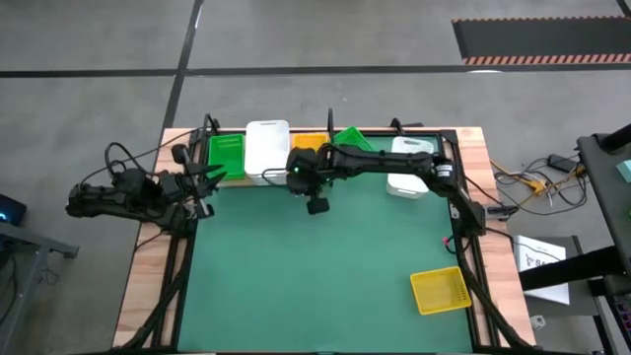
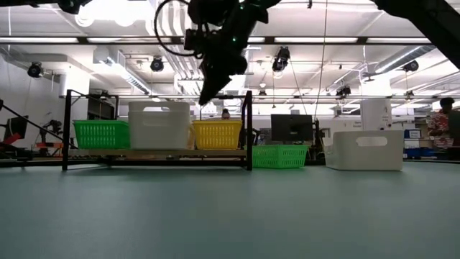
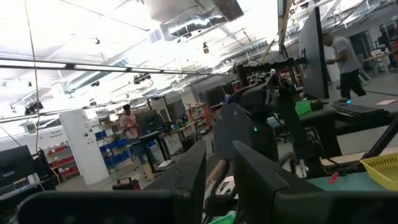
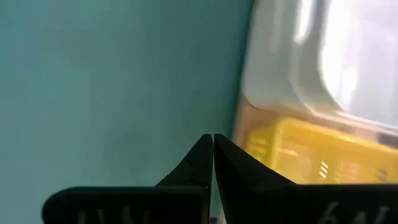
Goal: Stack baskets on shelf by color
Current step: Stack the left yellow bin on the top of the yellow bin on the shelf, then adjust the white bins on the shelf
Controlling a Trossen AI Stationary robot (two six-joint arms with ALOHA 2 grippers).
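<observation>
The shelf (image 1: pixel 258 179) (image 2: pixel 158 152) stands along the table's far edge. On its board sit a green basket (image 1: pixel 227 155) (image 2: pixel 100 134), a white basket (image 1: pixel 266 150) (image 2: pixel 159 124) and a yellow basket (image 1: pixel 308 144) (image 2: pixel 215 134), side by side. My right gripper (image 1: pixel 299 176) (image 2: pixel 207 93) (image 4: pixel 212 144) is shut and empty. It points down, above the shelf's front edge, between the white basket (image 4: pixel 323 56) and the yellow basket (image 4: pixel 311 158). My left gripper (image 1: pixel 204 177) (image 3: pixel 219 171) waits open at the shelf's left end.
Right of the shelf, another green basket (image 1: pixel 352 137) (image 2: pixel 279 155) lies askew, and a white basket stands near the far right corner. A yellow basket (image 1: pixel 439 291) rests on the green mat (image 1: pixel 315 276) near the right edge. People stand in the room behind the table.
</observation>
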